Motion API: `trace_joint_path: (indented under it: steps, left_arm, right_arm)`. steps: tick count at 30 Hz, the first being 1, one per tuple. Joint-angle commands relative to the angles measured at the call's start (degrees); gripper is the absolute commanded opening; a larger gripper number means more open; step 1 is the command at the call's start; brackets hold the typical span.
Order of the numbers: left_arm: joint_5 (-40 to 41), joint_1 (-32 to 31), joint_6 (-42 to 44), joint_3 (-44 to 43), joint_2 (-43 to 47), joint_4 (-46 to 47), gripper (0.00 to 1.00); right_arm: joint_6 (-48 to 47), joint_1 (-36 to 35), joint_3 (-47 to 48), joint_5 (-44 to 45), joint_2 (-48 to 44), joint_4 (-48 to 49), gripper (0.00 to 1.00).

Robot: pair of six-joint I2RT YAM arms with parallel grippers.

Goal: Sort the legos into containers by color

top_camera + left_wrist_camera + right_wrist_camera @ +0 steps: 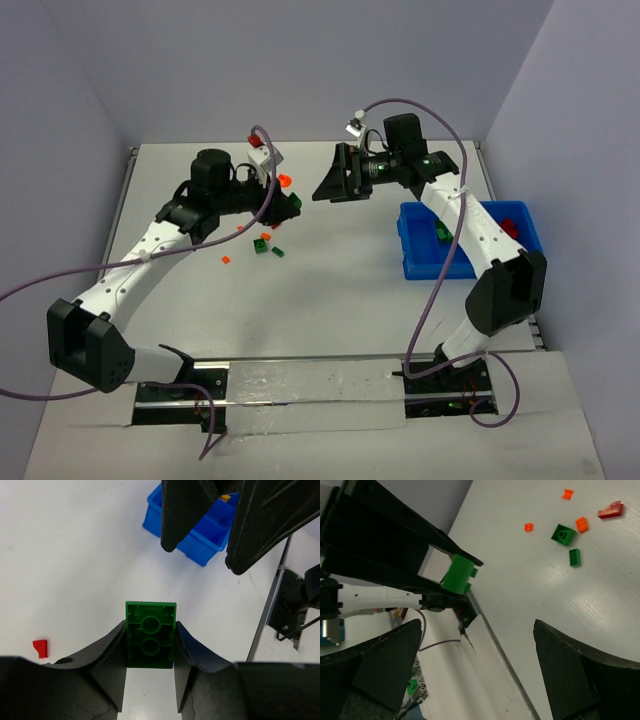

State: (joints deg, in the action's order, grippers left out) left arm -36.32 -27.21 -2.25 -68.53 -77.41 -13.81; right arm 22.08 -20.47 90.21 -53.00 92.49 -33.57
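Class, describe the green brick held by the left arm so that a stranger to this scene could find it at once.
Start at the white table and follow the left arm to its fingers. Between them sits the green brick, the only one gripped; the other legos lie loose on the table or in the blue bin.

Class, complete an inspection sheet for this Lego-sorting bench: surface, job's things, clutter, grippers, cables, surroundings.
Surface: white table.
Job's things: blue bin at the right, a red brick inside; loose legos, green, orange and red, mid-table.
Clutter: nothing seen.
Grippers: left gripper clamps a green brick; right gripper open, facing it.
Cables: purple cables trail from both arms.
Surroundings: plain grey walls.
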Motion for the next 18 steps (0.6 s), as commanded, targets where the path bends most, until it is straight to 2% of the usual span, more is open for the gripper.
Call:
trace_joint_path:
  steps: [1, 6, 14, 17, 18]
  left_arm:
    - [5.6, -3.0, 6.5, -2.7, 0.9, -2.8, 0.00]
    - [7.5, -5.4, 8.1, -3.6, 0.2, -3.9, 0.00]
    - [7.6, -7.1, 7.8, -5.2, -0.4, -4.3, 0.00]
    - [8.2, -7.6, 7.7, -5.7, -0.6, -4.3, 0.00]
    - [8.4, -7.9, 7.8, -6.0, -0.8, -4.2, 0.00]
  right_arm:
    - [8.6, -0.5, -1.1, -7.1, 1.3, 9.2, 0.98]
    - [6.0, -2.8, 0.1, -5.8, 2.8, 7.0, 0.95]
    - [3.8, -3.9, 0.5, -3.9, 4.9, 4.9, 0.83]
    - [3.8, -4.7, 0.0, -4.3, 5.7, 5.0, 0.74]
    - [3.8, -5.1, -0.3, -4.8, 6.0, 5.0, 0.68]
